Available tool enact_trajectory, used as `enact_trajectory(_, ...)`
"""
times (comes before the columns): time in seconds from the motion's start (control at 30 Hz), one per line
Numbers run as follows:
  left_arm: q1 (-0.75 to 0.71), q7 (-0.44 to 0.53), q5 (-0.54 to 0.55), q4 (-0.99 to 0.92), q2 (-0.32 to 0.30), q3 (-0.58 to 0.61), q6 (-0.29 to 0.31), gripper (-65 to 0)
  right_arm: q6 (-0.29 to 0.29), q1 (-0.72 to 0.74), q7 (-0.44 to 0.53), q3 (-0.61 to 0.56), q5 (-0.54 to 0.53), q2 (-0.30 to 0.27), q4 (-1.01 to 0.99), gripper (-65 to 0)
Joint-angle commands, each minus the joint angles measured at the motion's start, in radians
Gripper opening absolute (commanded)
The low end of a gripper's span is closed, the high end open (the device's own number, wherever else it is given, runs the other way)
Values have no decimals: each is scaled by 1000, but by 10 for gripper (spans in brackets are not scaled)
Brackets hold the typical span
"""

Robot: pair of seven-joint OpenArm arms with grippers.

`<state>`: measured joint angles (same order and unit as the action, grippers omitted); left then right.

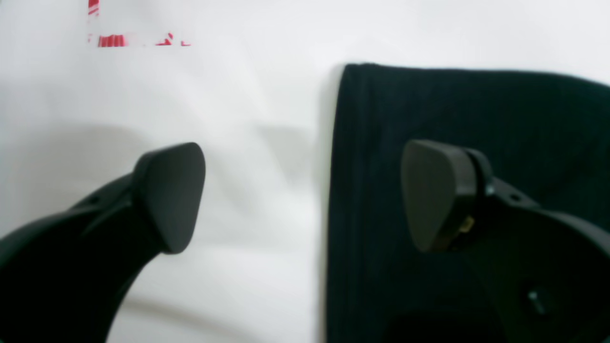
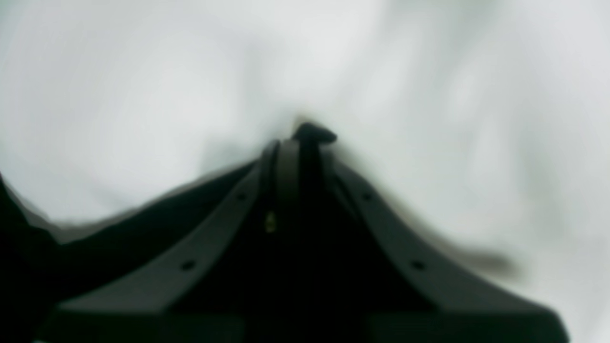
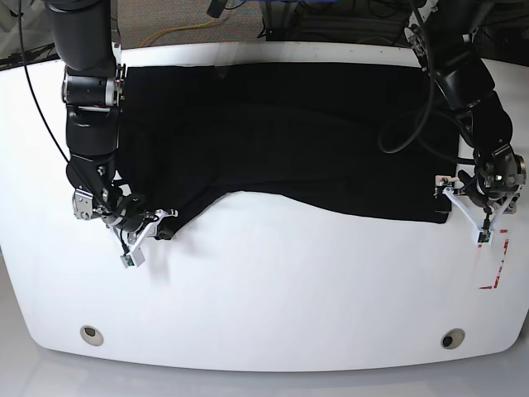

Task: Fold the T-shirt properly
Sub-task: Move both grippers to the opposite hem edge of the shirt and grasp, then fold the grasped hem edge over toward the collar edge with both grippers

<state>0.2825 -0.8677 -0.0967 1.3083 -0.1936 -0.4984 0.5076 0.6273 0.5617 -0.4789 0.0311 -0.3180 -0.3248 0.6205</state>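
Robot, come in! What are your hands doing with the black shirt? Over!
Left gripper open over the T-shirt edge. Right gripper shut at its near corner; fabric between the tips not confirmed. Nothing in the way.

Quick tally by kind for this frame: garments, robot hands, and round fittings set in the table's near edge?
T-shirt: 1
Robot hands, left hand and right hand: 2
Round fittings in the white table, one and another: 2
Total: 5
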Motion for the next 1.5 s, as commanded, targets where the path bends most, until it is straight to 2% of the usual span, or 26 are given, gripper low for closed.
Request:
enact_trajectory(0.0,56,38,10,-48,-7,2,3,-29,3,28,13,2,-11,-13,17,-621)
enact_trajectory(0.13,91,89,8,-140,-7,7,3,-29,3,27,13,5,-19,-13,17,-621)
enact_trajectory(0.4,139,98,13,-261,-14,48,3,-31,4,27,13,7,-20,-13,17,-621)
enact_trajectory(0.47,145,110,13,-276,-13,48,3,-49,4,27,13,7,-20,-13,17,-621)
enact_trajectory(0.53,146,127,10,-303,-13,48,1,-112,4,28,13,7,-20,-15,19,-621)
enact_trajectory(0.8,154,203,7,-399,-16,48,-2,-524,4,33,13,7,-19,-20,19,-621)
enact_trajectory(0.87,153,203,7,-399,-24,48,1,-604,4,34,13,7,-16,-21,19,-621)
enact_trajectory(0.93,153,198,7,-398,-25,48,4,-644,4,34,13,7,-16,-21,35,-621)
enact_trajectory(1.03,153,195,12,-372,-27,48,6,-650,4,17,-1,5,-13,-21,118,-621)
enact_trajectory(1.3,59,189,12,-112,-11,48,6,-650,1,-18,-106,10,-11,-23,301,-621)
enact_trajectory(1.47,40,114,13,3,6,45,15,-650,-2,-45,-129,57,-11,-46,385,-621)
